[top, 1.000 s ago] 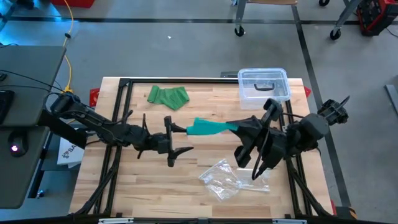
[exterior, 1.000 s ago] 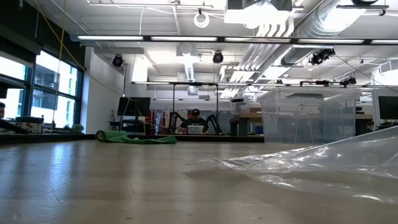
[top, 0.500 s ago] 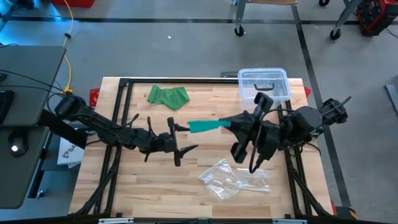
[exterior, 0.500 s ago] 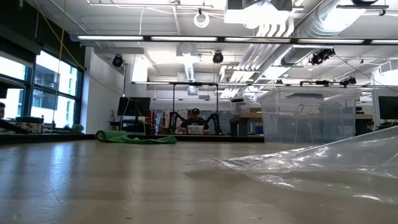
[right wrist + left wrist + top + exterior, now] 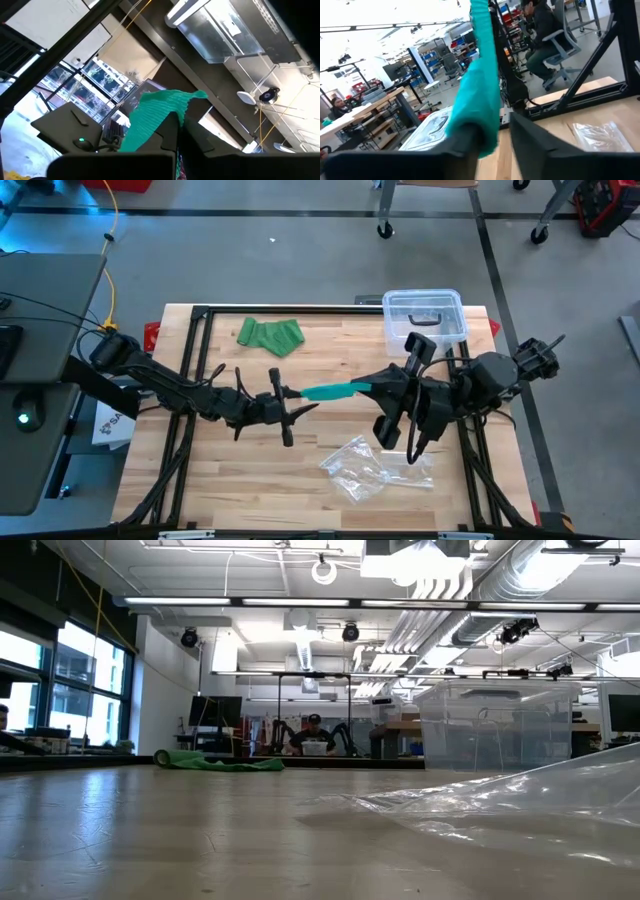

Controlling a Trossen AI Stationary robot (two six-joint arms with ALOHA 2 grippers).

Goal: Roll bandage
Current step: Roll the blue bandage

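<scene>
The teal bandage (image 5: 328,390) is held stretched above the tabletop (image 5: 250,480) between the right tool (image 5: 383,383), clenched on one end, and the left tool (image 5: 292,393), whose grip cannot be told as it is closing on the other. Tension should be kept so the strip is rolled evenly. Each wrist view shows the strip against one finger (image 5: 465,145); the low view shows neither.

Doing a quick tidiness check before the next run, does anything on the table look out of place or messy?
Two things. A green bandage lies only partly rolled near the table's far edge. A clear plastic wrapper sits crinkled near the front edge. The teal bandage is stretched between both grippers, which suits the task.
</scene>
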